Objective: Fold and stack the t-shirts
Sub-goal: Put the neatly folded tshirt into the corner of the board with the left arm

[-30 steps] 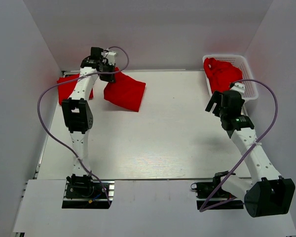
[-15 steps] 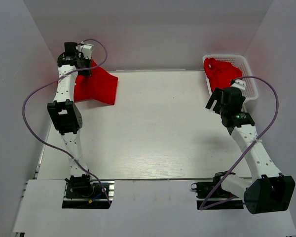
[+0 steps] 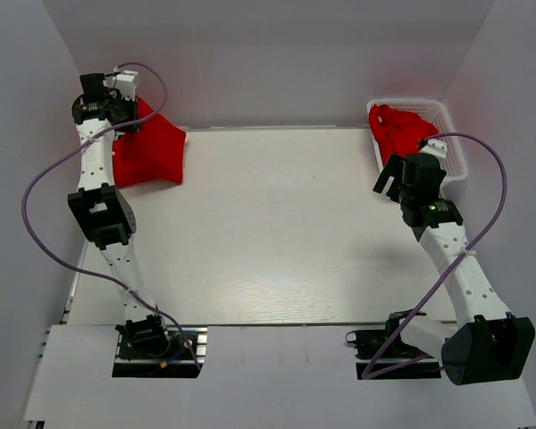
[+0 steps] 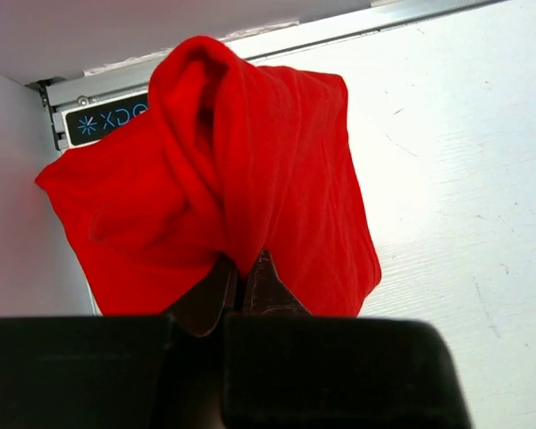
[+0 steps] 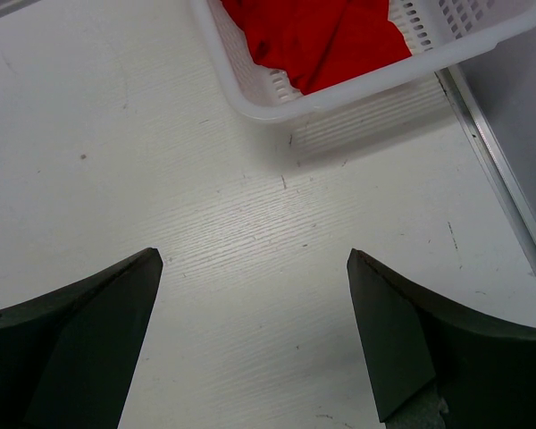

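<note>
Top view: left gripper (image 3: 132, 116) is in the upper left of the frame, at the far left table corner, pinched shut on a red t-shirt (image 3: 154, 152). The cloth drapes from it down onto the white table (image 3: 277, 223). Right gripper (image 3: 389, 177) sits at right of frame with jaws wide and nothing in them, just beside the white basket (image 3: 454, 147) in the upper right. More red t-shirts (image 3: 400, 132) are bunched inside the basket.

Left wrist view: fingers (image 4: 266, 288) at bottom center are closed tight on a fold of the t-shirt (image 4: 250, 170), which fills the center and left of the frame. Cannot tell whether it is one layer or several.

Right wrist view: jaws spread wide at the lower left and lower right corners, with bare table (image 5: 250, 232) between them. The basket (image 5: 277, 105) is at top center, with the red cloth (image 5: 326, 36) inside it.
</note>
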Robot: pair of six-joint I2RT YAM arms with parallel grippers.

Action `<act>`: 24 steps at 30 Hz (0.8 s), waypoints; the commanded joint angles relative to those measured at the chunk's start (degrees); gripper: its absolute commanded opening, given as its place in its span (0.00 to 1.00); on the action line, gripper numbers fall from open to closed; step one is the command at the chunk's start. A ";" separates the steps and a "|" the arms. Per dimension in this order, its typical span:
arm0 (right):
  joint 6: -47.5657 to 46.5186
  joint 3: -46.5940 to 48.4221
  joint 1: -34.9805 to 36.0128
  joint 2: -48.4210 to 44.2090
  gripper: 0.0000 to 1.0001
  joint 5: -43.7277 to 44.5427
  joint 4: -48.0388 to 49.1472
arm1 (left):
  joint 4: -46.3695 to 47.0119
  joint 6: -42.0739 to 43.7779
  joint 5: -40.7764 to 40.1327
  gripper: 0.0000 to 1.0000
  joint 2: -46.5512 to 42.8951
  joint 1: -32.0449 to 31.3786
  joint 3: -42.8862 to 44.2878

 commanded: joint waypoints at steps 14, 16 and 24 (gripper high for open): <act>-0.18 2.77 1.12 -0.90 0.90 1.44 1.68 | 7.66 -0.61 12.15 0.00 -6.01 6.16 1.19; -0.26 2.95 0.08 -1.08 0.90 1.80 1.59 | 8.19 -0.61 12.15 0.00 -5.23 6.87 0.58; 0.26 4.80 0.16 -0.11 0.90 1.72 0.62 | 10.29 -0.09 6.99 0.00 -0.83 8.71 -2.84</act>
